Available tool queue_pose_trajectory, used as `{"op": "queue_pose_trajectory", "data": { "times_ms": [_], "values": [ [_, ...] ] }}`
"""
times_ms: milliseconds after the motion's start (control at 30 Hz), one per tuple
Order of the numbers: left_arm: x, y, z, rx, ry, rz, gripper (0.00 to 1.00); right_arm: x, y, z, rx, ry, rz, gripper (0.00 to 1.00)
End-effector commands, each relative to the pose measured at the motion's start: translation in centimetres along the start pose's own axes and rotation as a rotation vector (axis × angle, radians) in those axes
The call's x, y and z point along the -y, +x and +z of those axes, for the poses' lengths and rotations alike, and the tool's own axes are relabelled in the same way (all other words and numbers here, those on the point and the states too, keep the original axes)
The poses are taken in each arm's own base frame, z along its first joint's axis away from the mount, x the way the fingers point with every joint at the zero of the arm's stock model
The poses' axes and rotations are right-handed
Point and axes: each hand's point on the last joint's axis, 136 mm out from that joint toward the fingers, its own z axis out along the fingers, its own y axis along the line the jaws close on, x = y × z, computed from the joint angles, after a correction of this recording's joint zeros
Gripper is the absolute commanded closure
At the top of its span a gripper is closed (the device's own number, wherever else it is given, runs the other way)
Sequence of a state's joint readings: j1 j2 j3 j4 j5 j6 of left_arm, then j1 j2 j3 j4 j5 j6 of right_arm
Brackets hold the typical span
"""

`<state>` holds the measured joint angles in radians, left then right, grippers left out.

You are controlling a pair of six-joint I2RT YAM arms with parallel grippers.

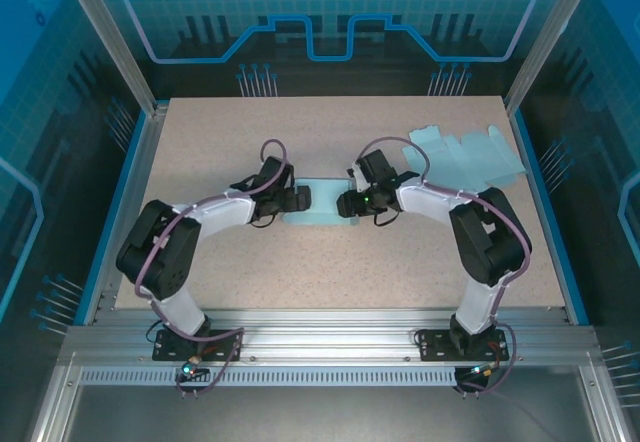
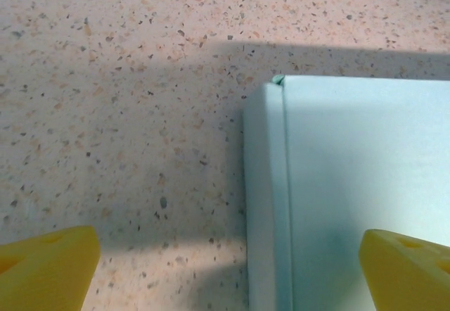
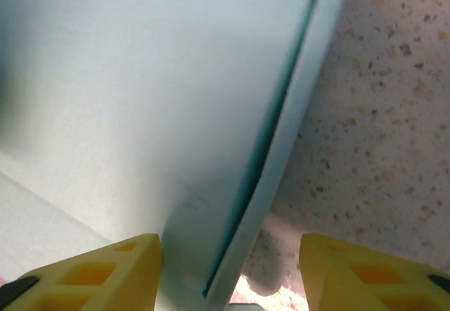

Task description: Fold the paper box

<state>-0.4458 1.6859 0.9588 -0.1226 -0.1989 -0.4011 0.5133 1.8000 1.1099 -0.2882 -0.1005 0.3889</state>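
Observation:
A pale teal paper box stands folded up in the middle of the table, between both grippers. My left gripper is at its left end, open. In the left wrist view the yellow fingertips stand wide apart, and the box's folded left edge runs up between them over the table. My right gripper is at the box's right end, also open. Between its yellow fingers the box's right edge shows two layers slightly parted. Neither gripper pinches the paper.
Flat unfolded teal box blanks lie at the back right of the speckled table. Blue rails border the table's sides, with metal frame posts behind. Bare tabletop lies to the left and in front of the box.

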Motion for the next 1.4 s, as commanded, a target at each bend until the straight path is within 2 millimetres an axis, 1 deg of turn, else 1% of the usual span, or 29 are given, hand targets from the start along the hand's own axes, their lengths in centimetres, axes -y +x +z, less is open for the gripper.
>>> {"op": "queue_pose_trajectory", "data": {
  "times_ms": [0, 67, 200, 267, 333, 433, 500, 600, 700, 767, 833, 933, 1000, 1167, 1200, 1367],
  "values": [
    [0.4, -0.7, -2.8, 0.031, 0.052, -0.001, 0.03, -0.2, 1.5, -1.9, -0.022, 0.09, -0.079, 0.4],
    [0.7, -1.4, -4.3, 0.068, 0.075, -0.004, 0.03, -0.4, 1.1, -3.3, 0.009, 0.187, -0.162, 0.36],
    [0.8, -2.8, -7.4, 0.141, 0.106, -0.011, 0.01, -1.6, 0.3, -5.7, 0.063, 0.4, -0.372, 0.29],
    [0.4, -3.1, -8.8, 0.175, 0.108, -0.023, 0.01, -2.8, 0.3, -6.3, 0.082, 0.489, -0.5, 0.26],
    [-0.4, -3.3, -10.0, 0.211, 0.1, -0.046, 0.01, -4.1, 0.4, -6.3, 0.089, 0.558, -0.632, 0.25],
    [-1.9, -3.3, -11.8, 0.265, 0.096, -0.093, 0.01, -5.7, 0.8, -5.5, 0.084, 0.636, -0.779, 0.23],
    [-3.2, -3.1, -12.9, 0.295, 0.083, -0.135, 0.01, -6.4, 1.2, -4.3, 0.061, 0.666, -0.851, 0.23],
    [-5.5, -2.9, -14.4, 0.355, 0.031, -0.195, 0.01, -6.8, 1.6, -2.6, 0.026, 0.713, -0.916, 0.23],
    [-7.2, -2.6, -15.7, 0.411, 0.006, -0.251, 0.01, -7.0, 1.9, -1.1, -0.002, 0.746, -0.97, 0.22],
    [-8.1, -2.2, -16.6, 0.445, -0.001, -0.283, 0.01, -7.0, 2.0, -0.2, -0.015, 0.769, -0.992, 0.22],
    [-8.7, -2.1, -17.4, 0.478, -0.006, -0.302, 0.01, -6.9, 1.8, 0.3, -0.015, 0.792, -0.997, 0.22],
    [-9.1, -2.1, -18.5, 0.506, -0.007, -0.305, 0.01, -7.1, 1.2, 0.8, 0.005, 0.815, -1.0, 0.23],
    [-9.2, -2.0, -18.9, 0.512, -0.009, -0.301, 0.01, -7.1, 0.7, 1.0, 0.016, 0.823, -1.0, 0.26],
    [-9.2, -1.9, -19.1, 0.512, -0.005, -0.296, 0.01, -6.8, -0.1, 1.7, 0.029, 0.829, -0.995, 0.45],
    [-9.2, -1.8, -18.9, 0.507, -0.006, -0.295, 0.01, -6.9, -0.2, 1.7, 0.03, 0.825, -0.996, 0.5],
    [-9.3, -1.7, -18.8, 0.505, -0.009, -0.294, 0.01, -7.1, -0.5, 1.8, 0.03, 0.81, -1.007, 0.8]
  ]
}}
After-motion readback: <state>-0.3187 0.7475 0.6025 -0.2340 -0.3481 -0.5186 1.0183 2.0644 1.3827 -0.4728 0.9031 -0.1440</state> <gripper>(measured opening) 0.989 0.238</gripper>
